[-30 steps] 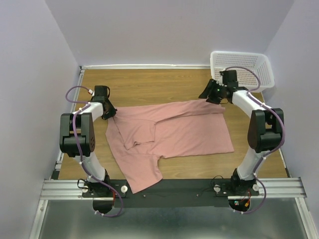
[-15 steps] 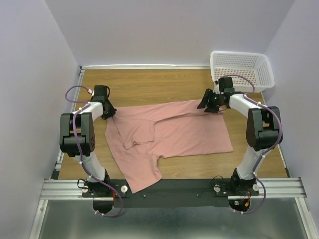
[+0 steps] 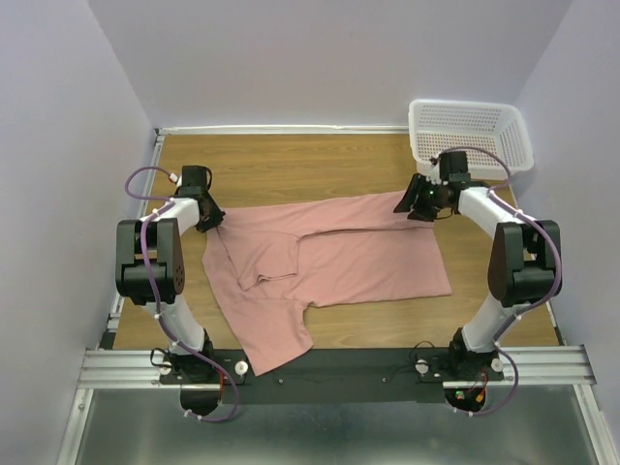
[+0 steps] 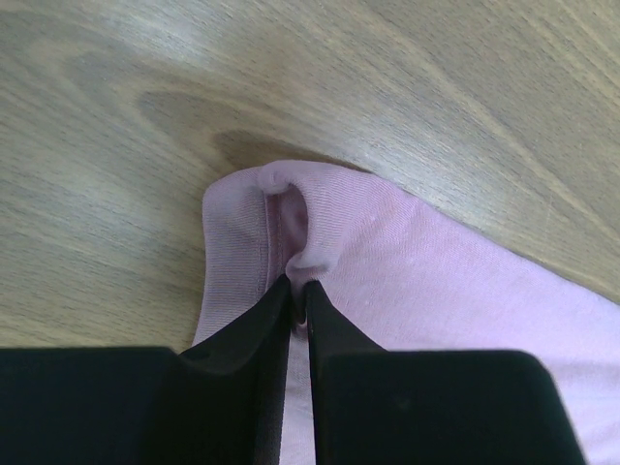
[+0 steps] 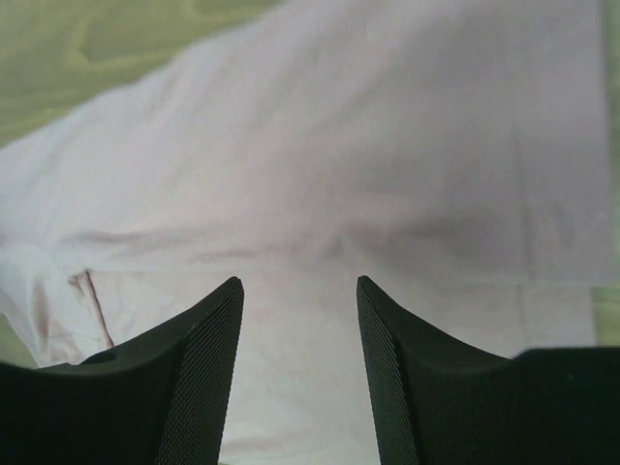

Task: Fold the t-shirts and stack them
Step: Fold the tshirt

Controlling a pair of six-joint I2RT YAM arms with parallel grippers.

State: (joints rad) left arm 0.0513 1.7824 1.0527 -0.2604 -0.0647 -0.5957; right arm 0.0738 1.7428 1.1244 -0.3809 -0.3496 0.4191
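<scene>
Dusty pink t-shirt (image 3: 339,257) lying partly folded across the middle of the wooden table (image 3: 291,165), left gripper (image 4: 298,289) pinching a fold of its edge at centre left, right gripper (image 5: 300,286) with fingers spread above the shirt's upper right edge, white mesh basket (image 3: 472,131) in the upper right corner

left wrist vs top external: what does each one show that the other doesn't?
Left wrist only: the left end effector is pinched shut on a small bunched fold at the t-shirt edge, with the hem stitching visible.
Top external only: the whole shirt lies spread out with one sleeve area folded over. The right end effector is at its far right corner, and a white basket sits in the far right corner of the table.
Both: the pink shirt on the wood surface, with the left end effector at its far left corner.
</scene>
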